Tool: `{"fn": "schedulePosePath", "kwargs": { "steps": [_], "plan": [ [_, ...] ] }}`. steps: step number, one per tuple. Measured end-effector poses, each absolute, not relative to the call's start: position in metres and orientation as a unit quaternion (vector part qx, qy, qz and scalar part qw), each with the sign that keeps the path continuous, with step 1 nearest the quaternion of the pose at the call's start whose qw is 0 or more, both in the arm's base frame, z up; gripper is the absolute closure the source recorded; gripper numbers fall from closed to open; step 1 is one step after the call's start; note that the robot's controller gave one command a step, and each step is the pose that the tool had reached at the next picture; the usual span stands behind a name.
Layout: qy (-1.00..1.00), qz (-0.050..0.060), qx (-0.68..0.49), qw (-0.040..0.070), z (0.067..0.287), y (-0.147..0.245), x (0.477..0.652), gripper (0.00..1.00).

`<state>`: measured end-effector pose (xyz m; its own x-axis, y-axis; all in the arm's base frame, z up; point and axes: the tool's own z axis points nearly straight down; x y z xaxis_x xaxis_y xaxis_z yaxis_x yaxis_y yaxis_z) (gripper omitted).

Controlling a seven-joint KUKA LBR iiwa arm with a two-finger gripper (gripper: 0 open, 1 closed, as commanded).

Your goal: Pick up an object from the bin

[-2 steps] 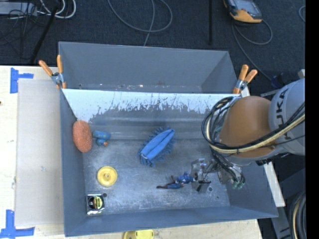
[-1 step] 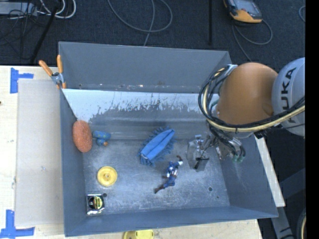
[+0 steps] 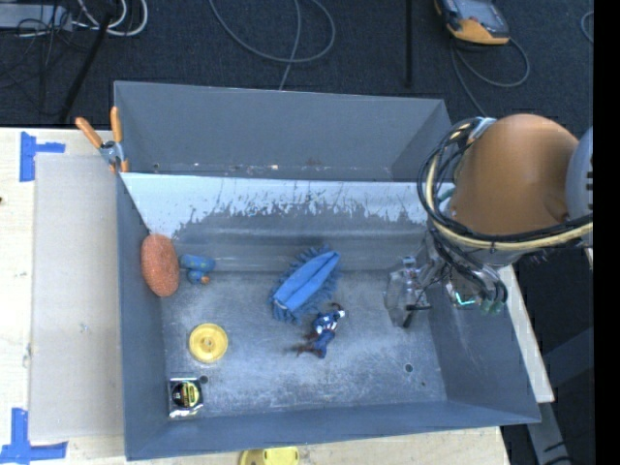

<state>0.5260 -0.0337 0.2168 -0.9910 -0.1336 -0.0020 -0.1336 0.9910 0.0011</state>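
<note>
A single camera looks down into the grey bin [image 3: 281,143] from above, slightly oblique.

Orange-capped wrist [image 3: 509,177] points gripper [image 3: 407,303] seemingly straight down.

Grey across the bin [image 3: 281,153]. Rusty orange on the oval lump [image 3: 160,264] at left, blue on the brush [image 3: 306,281] mid-frame, yellow on the disc [image 3: 207,342] lower left, black with yellow on the tape measure [image 3: 184,395].

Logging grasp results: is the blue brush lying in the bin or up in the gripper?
In the bin: the blue brush lies on the floor mid-bin, apart from the gripper at its right.
</note>
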Motion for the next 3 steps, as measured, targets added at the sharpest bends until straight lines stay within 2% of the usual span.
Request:
{"fn": "schedulePosePath", "kwargs": {
  "steps": [1,2,3],
  "plan": [
    [0.999,-0.001,-0.054,0.0,0.225,-0.063,0.51,0.0],
    [0.999,0.0,-0.052,0.003,0.172,-0.024,0.524,0.0],
    [0.997,0.001,-0.072,-0.007,0.159,0.018,0.517,0.0]
  ]
}}
